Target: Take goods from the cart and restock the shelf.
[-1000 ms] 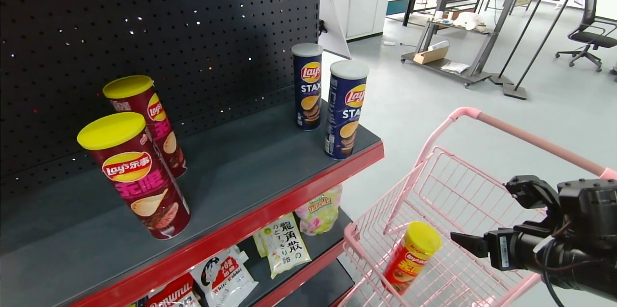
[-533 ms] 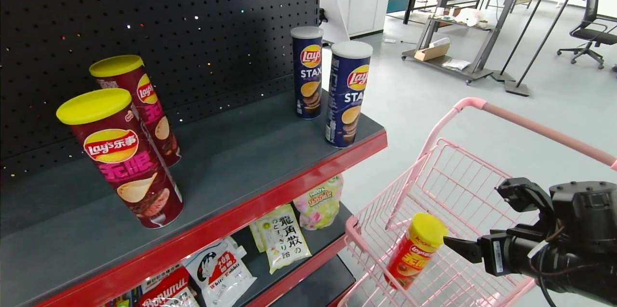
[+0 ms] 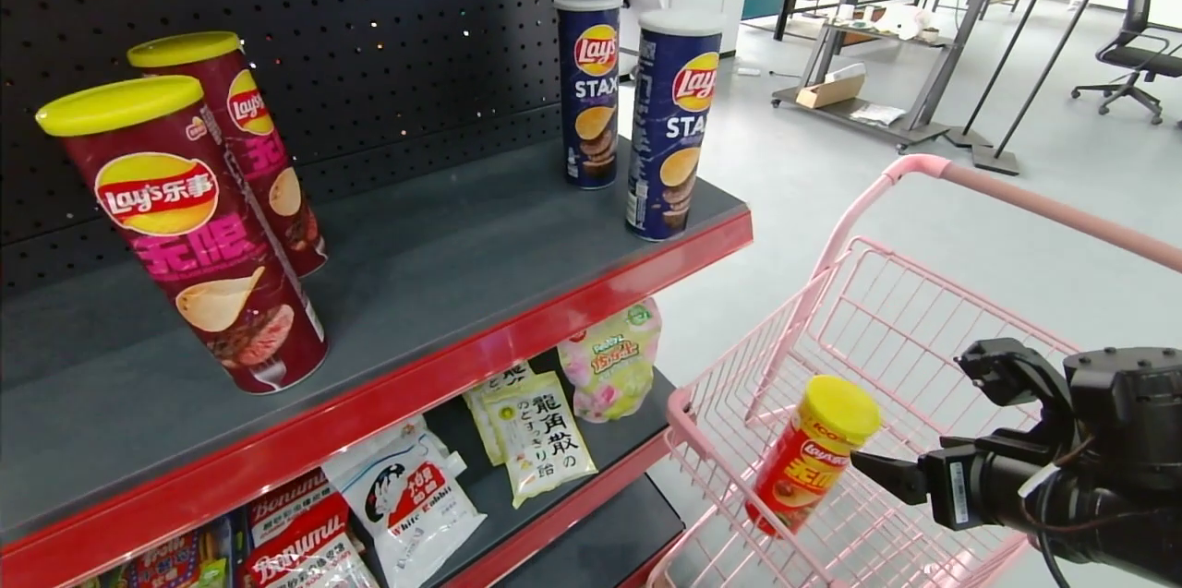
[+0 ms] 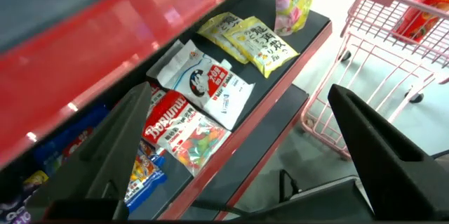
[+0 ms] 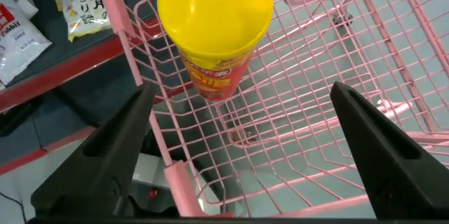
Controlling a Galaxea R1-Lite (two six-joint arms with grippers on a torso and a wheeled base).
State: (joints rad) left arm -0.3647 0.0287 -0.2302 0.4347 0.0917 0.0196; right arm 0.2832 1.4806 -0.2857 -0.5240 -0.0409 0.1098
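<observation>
**Closing on the tube in the cart**

With right gripper [image 3: 910,408] spread wide and empty, edged closer over 1 second to the yellow-lidded red cylindrical crisp tube [image 3: 813,454], leaning at the shelf-side corner of the pink wire cart [image 3: 831,265]. Not gripped yet; probably lining up a grasp. Head view shifted too: camera, not goods. Left gripper [image 4: 238,90] likewise apart, by the front edge of the red-edged grey shelf [image 3: 462,237]. Printed label on the tube, wording left unread.

Gloss against matt.
In the cart [image 3: 919,166] of smooth pink-coated wire, glossy red can [image 3: 813,459] under smooth yellow plastic lid [image 3: 838,406]; beside the cart, matt grey metal shelf [image 3: 462,274], perforated matt black back panel [image 3: 388,62], shiny plastic bags [image 3: 411,505].
</observation>
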